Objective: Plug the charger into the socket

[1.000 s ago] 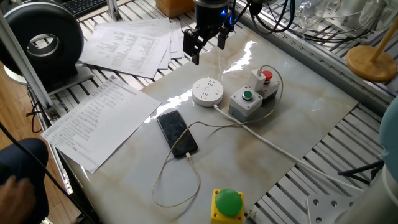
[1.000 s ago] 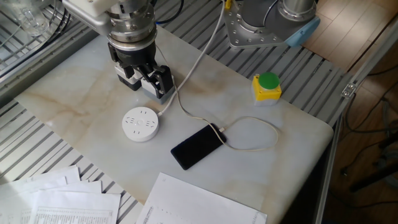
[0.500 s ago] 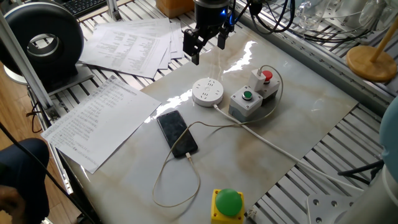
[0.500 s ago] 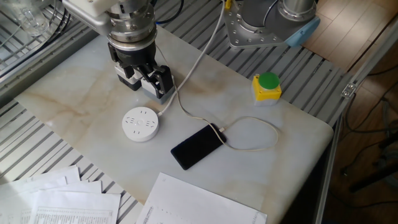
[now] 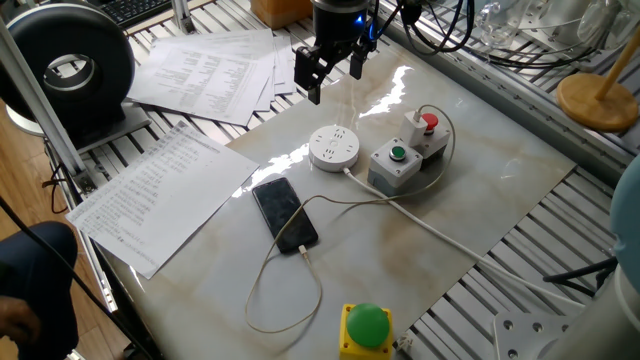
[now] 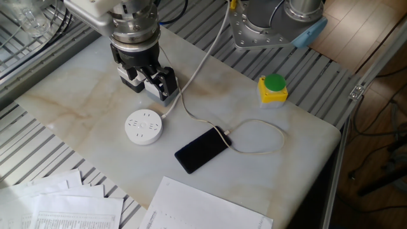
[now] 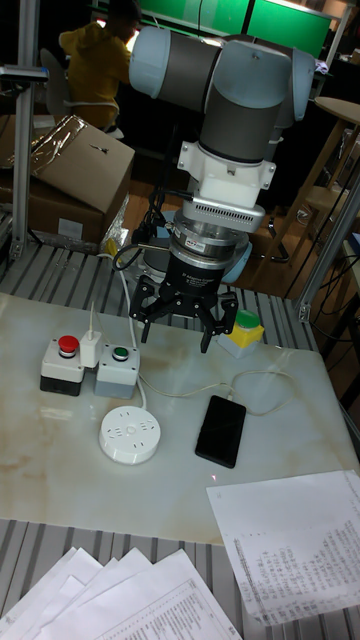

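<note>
The round white socket (image 5: 334, 147) (image 6: 143, 126) (image 7: 129, 433) lies flat on the marble table, slot holes up. The charger (image 5: 413, 126) (image 7: 90, 348), a small white cube, rests between the two grey button boxes. Its thin cable (image 5: 283, 295) loops to a black smartphone (image 5: 284, 213) (image 6: 201, 150) (image 7: 221, 430). My gripper (image 5: 335, 76) (image 6: 141, 71) (image 7: 174, 328) hangs open and empty above the table, behind the socket and apart from the charger. In the other fixed view the gripper hides the charger.
Grey boxes with a red button (image 5: 429, 130) (image 7: 62, 362) and a green button (image 5: 398, 165) (image 7: 120, 368) sit beside the socket. A yellow box with a green dome (image 5: 366, 327) (image 6: 273, 88) stands near the table edge. Paper sheets (image 5: 160, 195) (image 7: 290, 540) lie alongside.
</note>
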